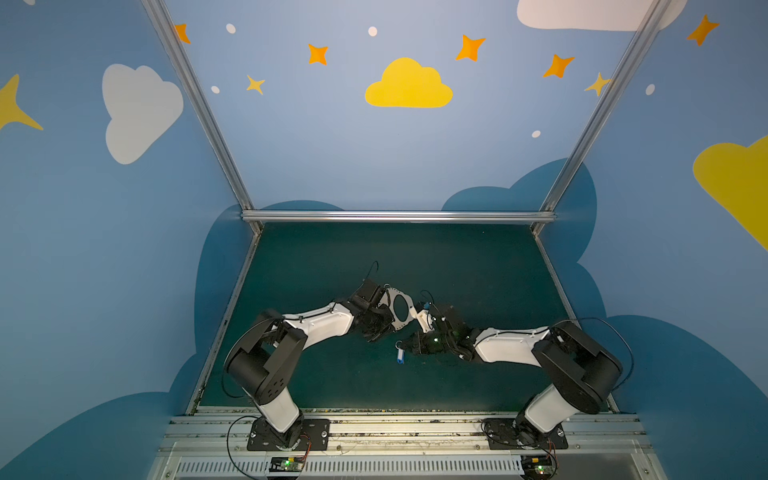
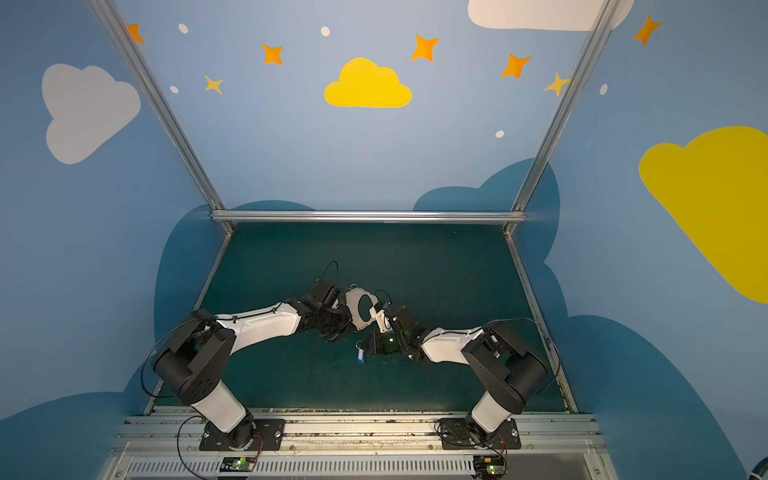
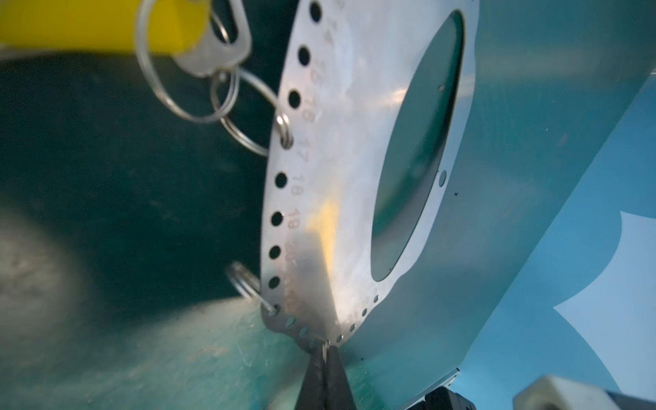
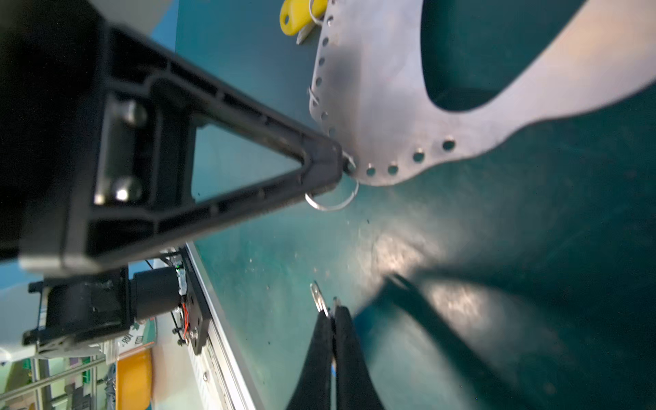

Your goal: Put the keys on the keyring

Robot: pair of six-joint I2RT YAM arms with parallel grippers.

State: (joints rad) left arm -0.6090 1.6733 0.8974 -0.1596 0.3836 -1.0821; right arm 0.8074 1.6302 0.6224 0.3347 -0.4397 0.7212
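Keyring (image 3: 337,142), a flat grey metal plate with an oval window, is hanging in mid-air over the middle of the green counter (image 1: 457,266), between the two arms. Its long axis is running roughly from the arm bases toward the back wall, and its broad face is tilting up toward the overhead cameras. A row of small numbered holes is following its curved rim.

The left gripper (image 3: 324,355) is pressing its black fingers together on the keyring's edge, at a corner dotted with tiny holes, and is carrying it clear of the counter. Seen from the right wrist, those fingers are reaching in just beside the hole row, crowding that corner.

The right gripper (image 4: 332,312) is hovering just beside the keyring, jaws pressed together and pinching the blue-tagged key (image 1: 400,356) at its ring end, the blue tag dangling below the fingertips.

The yellow-tagged key (image 3: 106,25) is already hanging off the rim, chained through wire split rings to a linking ring (image 3: 284,125) threaded in one edge hole. A spare split ring (image 3: 245,284) is sitting in a hole nearer the left gripper's hold.
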